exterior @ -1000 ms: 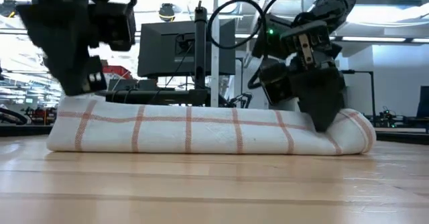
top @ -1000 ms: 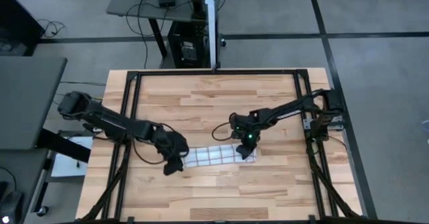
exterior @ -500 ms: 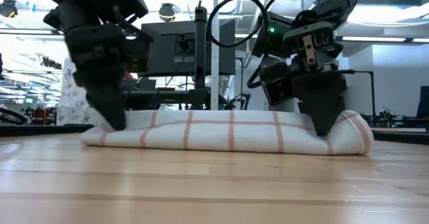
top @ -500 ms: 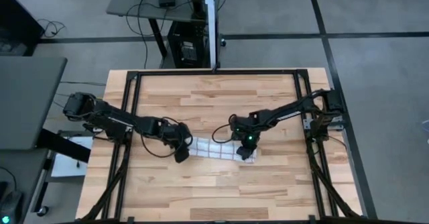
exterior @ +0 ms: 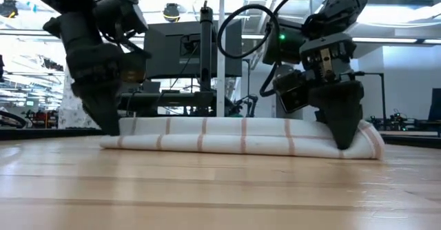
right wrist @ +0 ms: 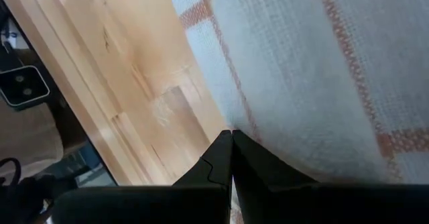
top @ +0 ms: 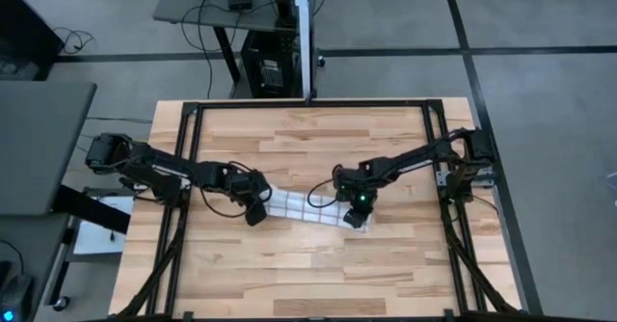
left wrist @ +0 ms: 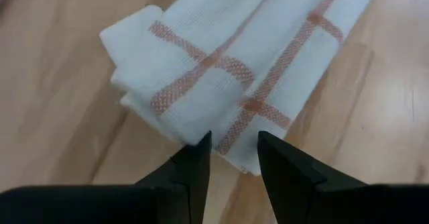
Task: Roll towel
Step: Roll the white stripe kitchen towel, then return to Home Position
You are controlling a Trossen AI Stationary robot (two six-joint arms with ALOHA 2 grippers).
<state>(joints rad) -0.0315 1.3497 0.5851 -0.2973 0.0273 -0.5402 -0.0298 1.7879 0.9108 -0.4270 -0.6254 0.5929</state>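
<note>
Towel (top: 307, 206) lies folded on the wooden table (top: 308, 274), left gripper (left wrist: 231, 158) narrowly parted, right gripper (right wrist: 232, 158) closed.

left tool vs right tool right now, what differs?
The left tool has its fingers apart, at the towel's folded left end; the right tool is shut, tips pressed on the towel's right end. In the low view the left one leans, the right stands steeper. Both point down at the towel.
</note>
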